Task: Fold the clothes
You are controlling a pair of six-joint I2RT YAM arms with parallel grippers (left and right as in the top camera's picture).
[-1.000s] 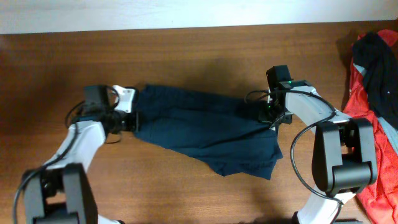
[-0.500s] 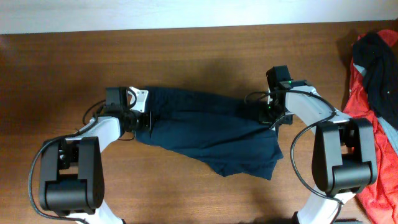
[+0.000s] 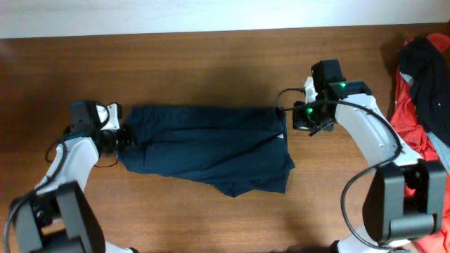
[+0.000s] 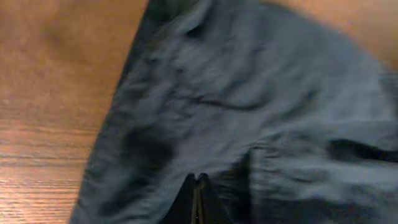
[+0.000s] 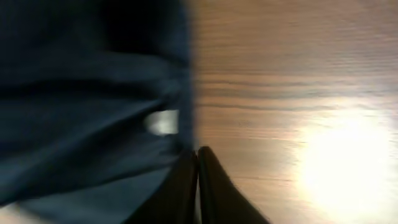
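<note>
Compared with a second ago, the left hand point(image 3: 124, 136) is sitting further left, and the navy shorts point(image 3: 204, 144) are lying further left on the desk point(image 3: 211, 63) too, with the top edge now running nearly straight. The left hand is pinching the left edge of the shorts, its fingertips point(image 4: 188, 199) pressing together on the cloth. The shorts are resting at mid-desk, held by the left hand only, with the lower right corner trailing toward the near side. A white label point(image 3: 283, 136) is showing at the right edge. The right hand point(image 3: 294, 121) is sitting slightly further up the desk than before, closed and empty, raised just right of the shorts. The right wrist view is blurring, but the fingertips point(image 5: 186, 180) are meeting clear of the cloth's edge near the label. A red, black and grey garment heap point(image 3: 422, 105) is lying at the far right, well apart.
</note>
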